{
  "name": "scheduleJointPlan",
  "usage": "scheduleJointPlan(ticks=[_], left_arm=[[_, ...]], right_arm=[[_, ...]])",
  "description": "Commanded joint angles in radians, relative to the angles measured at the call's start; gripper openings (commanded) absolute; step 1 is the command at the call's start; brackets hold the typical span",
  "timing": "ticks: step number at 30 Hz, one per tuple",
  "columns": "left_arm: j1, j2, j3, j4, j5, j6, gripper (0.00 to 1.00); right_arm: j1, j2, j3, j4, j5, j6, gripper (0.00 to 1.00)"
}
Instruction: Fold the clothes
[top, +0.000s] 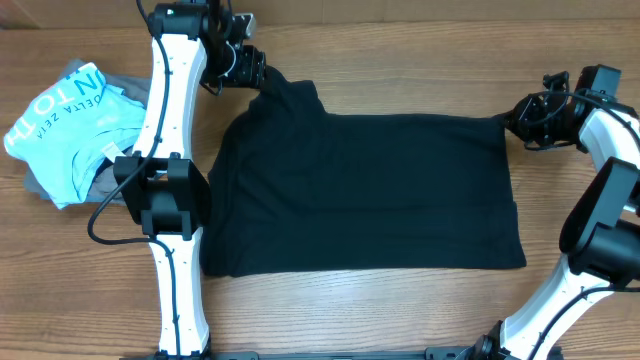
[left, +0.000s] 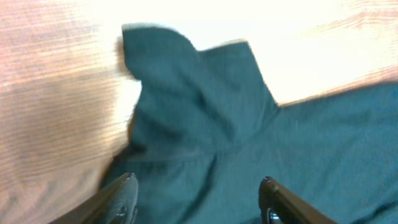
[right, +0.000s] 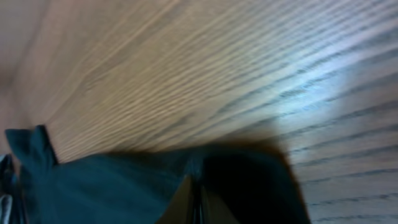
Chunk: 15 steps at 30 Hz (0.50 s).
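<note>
At 9 o'clock, light blue shirt (top: 60, 125) heaped aside, out of your way; left tool (top: 250, 72) at 11 o'clock, jaws apart above the sleeve (top: 288, 95), gripping nothing; black T-shirt (top: 370, 190) flat at tabletop (top: 400, 40) centre, ready for folding; right tool (top: 515, 122) at 2 o'clock, clamped on its corner (top: 500, 124), likely to tension it.

black T-shirt (top: 370, 190): soft matt cloth; table (top: 400, 310): smooth wood grain, slight sheen; arm shells (top: 175, 90): glossy white plastic; light blue shirt (top: 70, 130): cloth
</note>
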<state>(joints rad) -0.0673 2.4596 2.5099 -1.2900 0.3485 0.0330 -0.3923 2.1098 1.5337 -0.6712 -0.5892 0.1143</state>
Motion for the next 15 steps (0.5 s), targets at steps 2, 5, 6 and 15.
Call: scheduleJointPlan(ticks=[2,5,6,15], left_arm=[[-0.013,0.042,0.013,0.084,0.008,0.016,0.68],[-0.017,0.083,0.008,0.167,0.007,0.024,0.7],[-0.018,0.098,0.008,0.184,-0.001,0.028,0.7],[-0.019,0.215,0.008,0.268,-0.082,0.01,0.69]], right_arm=[[-0.003,-0.085,0.026,0.013,-0.077,-0.018,0.04],[-0.003,-0.092,0.026,0.013,-0.086,-0.018,0.04],[-0.003,-0.092,0.026,0.01,-0.086,-0.018,0.04],[-0.003,-0.092,0.026,-0.035,-0.086,-0.018,0.04]])
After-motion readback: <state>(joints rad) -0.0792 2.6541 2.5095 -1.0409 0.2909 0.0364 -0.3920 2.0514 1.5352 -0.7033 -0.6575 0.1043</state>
